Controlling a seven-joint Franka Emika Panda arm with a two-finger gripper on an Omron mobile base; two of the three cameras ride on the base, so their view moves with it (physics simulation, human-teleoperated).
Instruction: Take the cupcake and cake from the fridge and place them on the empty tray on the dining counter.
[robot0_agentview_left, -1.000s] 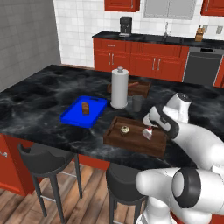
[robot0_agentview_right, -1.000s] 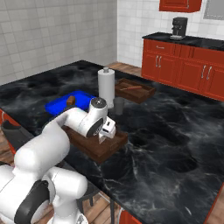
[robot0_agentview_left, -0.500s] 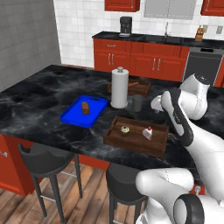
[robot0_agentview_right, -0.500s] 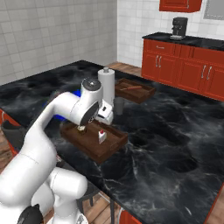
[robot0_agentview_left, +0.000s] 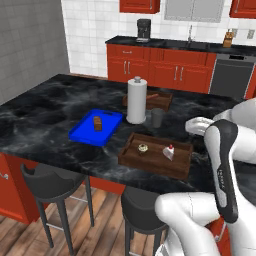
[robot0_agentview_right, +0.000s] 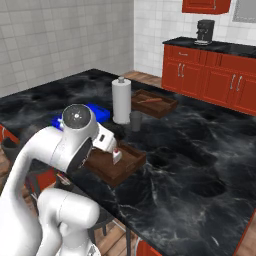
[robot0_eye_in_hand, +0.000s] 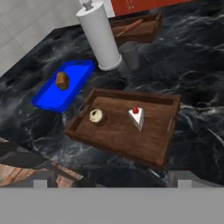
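On the black marble dining counter (robot0_agentview_left: 50, 100) lies the dark brown tray (robot0_agentview_left: 156, 156). In it sit the cupcake (robot0_agentview_left: 143, 148) on the left and the white, red-topped cake (robot0_agentview_left: 170, 152) on the right. In the hand view the cupcake (robot0_eye_in_hand: 96, 116) and cake (robot0_eye_in_hand: 137, 117) rest side by side in the tray (robot0_eye_in_hand: 153, 144). My gripper (robot0_eye_in_hand: 113, 178) hangs open above and behind the tray, fingertips (robot0_eye_in_hand: 43, 180) wide apart and nothing between them. In the left base view the gripper (robot0_agentview_left: 192, 126) is raised to the right of the tray. The fridge is out of view.
A blue tray (robot0_agentview_left: 95, 128) holding a brown loaf (robot0_agentview_left: 97, 122) lies left of the brown tray. Behind them stand a paper towel roll (robot0_agentview_left: 136, 100), a grey cup (robot0_agentview_left: 157, 118) and a second wooden tray (robot0_agentview_left: 150, 100). Two dark stools (robot0_agentview_left: 55, 180) line the counter's near edge.
My arm has lifted and drawn back from the brown tray. The cake and cupcake stay where they were in the tray. The jaws have stayed wide.
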